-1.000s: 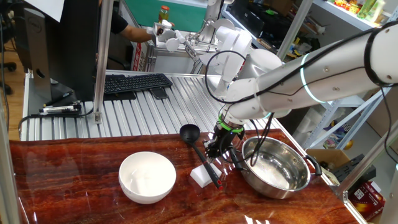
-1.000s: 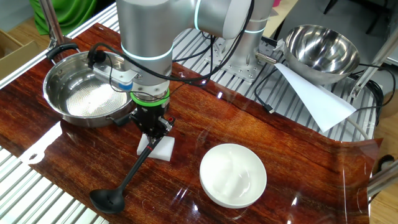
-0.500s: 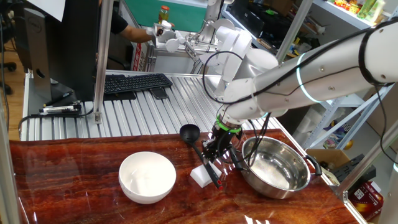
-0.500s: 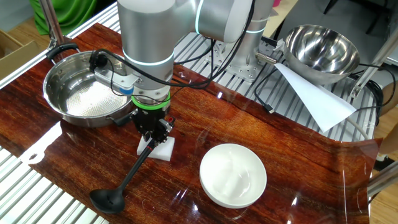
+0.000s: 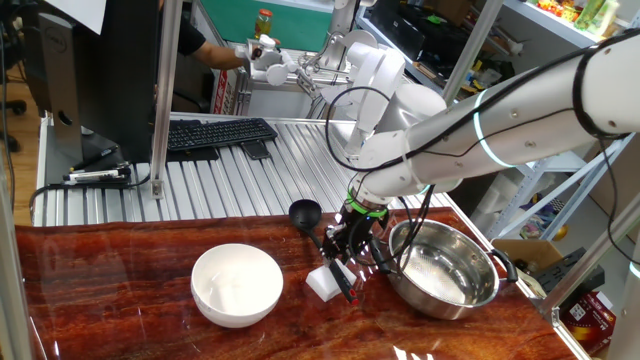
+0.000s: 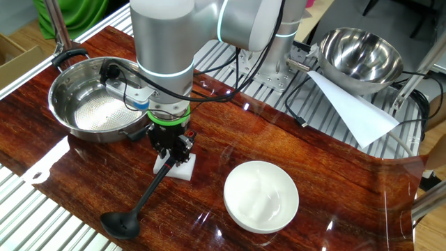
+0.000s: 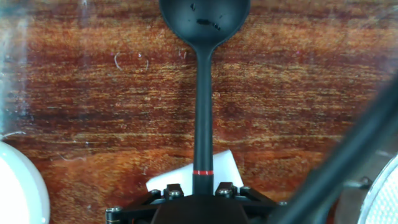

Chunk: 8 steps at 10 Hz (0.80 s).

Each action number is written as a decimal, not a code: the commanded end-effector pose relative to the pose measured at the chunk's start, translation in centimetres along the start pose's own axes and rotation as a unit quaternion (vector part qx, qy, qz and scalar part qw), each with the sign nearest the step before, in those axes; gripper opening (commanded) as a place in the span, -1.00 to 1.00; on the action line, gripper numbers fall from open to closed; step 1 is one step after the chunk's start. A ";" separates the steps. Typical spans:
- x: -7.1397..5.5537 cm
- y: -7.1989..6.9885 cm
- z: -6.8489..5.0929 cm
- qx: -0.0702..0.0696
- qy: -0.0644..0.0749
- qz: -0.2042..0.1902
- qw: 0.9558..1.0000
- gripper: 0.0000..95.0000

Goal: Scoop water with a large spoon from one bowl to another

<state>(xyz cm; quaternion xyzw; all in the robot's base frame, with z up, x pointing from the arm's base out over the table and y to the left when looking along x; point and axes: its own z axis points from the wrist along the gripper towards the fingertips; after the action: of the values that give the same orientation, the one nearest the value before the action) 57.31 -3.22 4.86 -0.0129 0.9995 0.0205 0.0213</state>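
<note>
Showing: a robot arm at a dark red wooden surface [image 6: 334,167], its hand pointing straight down over a ladle.
Hand [image 6: 171,148]: low above a white block, just over the end of the ladle's handle. The black fingers stand either side of the handle, partly open and standing off it, so the ladle is not held.
Large spoon [image 6: 143,199]: a black ladle lying on the surface, its round cup [image 7: 204,17] at the end away from the hand. The long thin handle runs from the cup to the hand and passes over the white block. A thin red ring [image 7: 201,172] marks the handle just short of the hand.
White block [image 5: 322,281]: a small flat rectangle on the surface, under the handle's end, between the two bowls.
Steel bowl [image 5: 445,265]: wide and shiny, with small black side handles, just beside the hand. Its bottom glints; water cannot be made out for certain.
White bowl [image 5: 237,284]: round, plain and thick-walled, on the other side of the ladle from the steel bowl, apart from both.
Second steel bowl [image 6: 359,53]: off the wooden surface, on a ribbed metal bench [image 5: 290,160] behind the arm.
</note>
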 end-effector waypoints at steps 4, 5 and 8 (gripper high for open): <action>0.1 0.0 0.2 0.002 -0.003 -0.002 1.000 -0.20; 0.1 0.0 0.2 0.003 -0.003 -0.003 1.000 -0.20; 0.2 0.0 0.3 0.005 -0.005 -0.004 1.000 -0.60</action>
<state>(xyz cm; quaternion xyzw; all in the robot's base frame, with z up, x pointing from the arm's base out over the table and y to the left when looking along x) 57.01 -3.20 4.57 -0.0173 0.9994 0.0152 0.0275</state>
